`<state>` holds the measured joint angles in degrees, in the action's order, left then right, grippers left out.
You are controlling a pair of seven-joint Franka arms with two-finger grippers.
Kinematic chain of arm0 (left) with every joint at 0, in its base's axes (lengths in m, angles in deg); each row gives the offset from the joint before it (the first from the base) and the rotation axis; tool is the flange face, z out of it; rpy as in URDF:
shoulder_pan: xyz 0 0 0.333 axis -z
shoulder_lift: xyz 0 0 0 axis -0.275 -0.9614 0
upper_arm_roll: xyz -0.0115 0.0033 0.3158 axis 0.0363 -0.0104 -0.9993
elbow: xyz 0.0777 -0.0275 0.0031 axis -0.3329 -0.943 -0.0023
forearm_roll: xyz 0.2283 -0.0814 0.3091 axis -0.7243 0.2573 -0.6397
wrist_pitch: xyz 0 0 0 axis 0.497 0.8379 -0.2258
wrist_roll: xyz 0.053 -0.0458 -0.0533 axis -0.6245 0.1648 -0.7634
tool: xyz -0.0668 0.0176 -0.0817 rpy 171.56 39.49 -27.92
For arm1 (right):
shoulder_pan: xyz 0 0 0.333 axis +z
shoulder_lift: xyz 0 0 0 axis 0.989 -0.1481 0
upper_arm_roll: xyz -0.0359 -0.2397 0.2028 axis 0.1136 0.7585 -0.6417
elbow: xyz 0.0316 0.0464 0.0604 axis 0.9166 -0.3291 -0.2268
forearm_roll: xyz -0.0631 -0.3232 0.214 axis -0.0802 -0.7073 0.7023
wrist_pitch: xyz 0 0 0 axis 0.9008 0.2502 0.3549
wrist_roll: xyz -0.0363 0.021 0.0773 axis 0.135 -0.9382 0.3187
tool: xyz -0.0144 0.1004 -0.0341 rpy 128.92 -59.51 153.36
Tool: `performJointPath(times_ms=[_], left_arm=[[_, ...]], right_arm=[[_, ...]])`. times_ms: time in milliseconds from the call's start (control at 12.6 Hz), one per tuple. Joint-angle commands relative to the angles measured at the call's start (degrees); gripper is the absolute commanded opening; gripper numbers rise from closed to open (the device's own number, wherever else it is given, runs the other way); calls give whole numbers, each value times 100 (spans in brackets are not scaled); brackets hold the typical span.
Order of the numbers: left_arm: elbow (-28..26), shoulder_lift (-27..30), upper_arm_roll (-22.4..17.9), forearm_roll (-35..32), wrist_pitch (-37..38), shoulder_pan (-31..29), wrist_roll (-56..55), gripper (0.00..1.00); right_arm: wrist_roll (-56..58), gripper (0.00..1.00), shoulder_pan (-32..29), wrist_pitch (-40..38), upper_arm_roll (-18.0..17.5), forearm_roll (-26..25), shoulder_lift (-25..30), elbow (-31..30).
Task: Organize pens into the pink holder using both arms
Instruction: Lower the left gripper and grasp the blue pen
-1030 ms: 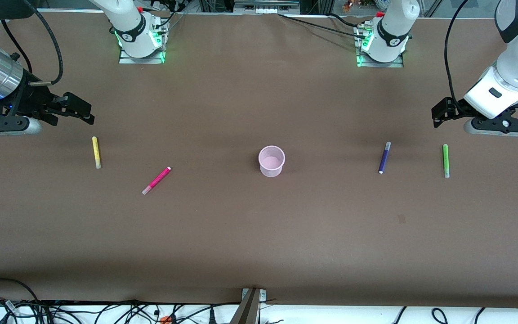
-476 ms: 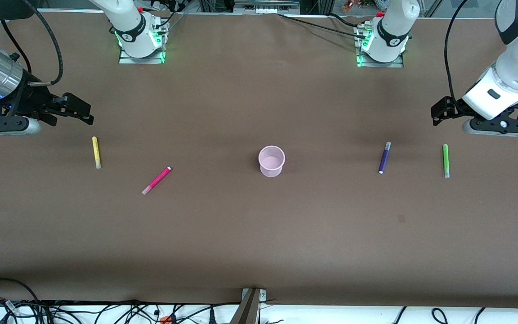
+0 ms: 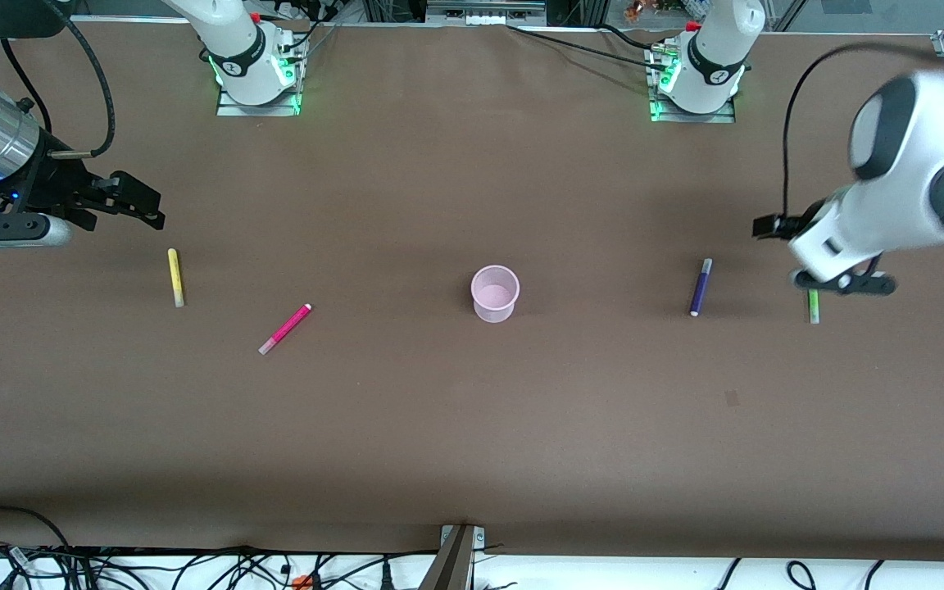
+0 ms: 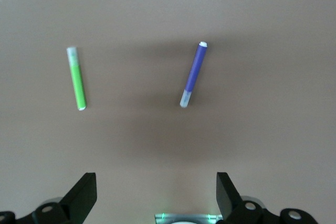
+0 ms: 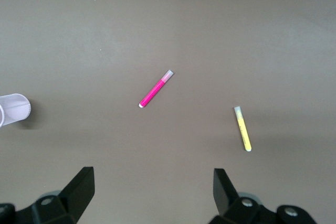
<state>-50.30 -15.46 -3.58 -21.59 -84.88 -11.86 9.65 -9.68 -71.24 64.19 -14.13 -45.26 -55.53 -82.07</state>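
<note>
All four pens are scattered flat around the empty pink holder [image 3: 495,292], with both grippers held spread wide, left gripper [image 4: 156,192] over the green pen [image 4: 76,78], right gripper [image 5: 153,191] up near the yellow pen [image 3: 175,277].

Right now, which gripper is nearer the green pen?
Left. The left gripper hangs open over the table at the left arm's end, right by the green pen. The right gripper waits open at the right arm's end, by the yellow pen.
</note>
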Motion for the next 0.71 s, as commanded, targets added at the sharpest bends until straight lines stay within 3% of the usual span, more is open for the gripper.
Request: performJointPath(times_ms=[0, 396, 634], left_arm=[[118, -637, 71, -93, -605, -15, 62, 100], [-348, -1393, 71, -93, -2531, -6, 1272, 100], [-891, -1492, 71, -189, -3322, 56, 1345, 100]], right_arm=[[38, 100, 22, -5, -26, -128, 35, -18], [38, 100, 30, -111, -52, -119, 53, -27], [38, 100, 30, -119, -70, -128, 53, -27]])
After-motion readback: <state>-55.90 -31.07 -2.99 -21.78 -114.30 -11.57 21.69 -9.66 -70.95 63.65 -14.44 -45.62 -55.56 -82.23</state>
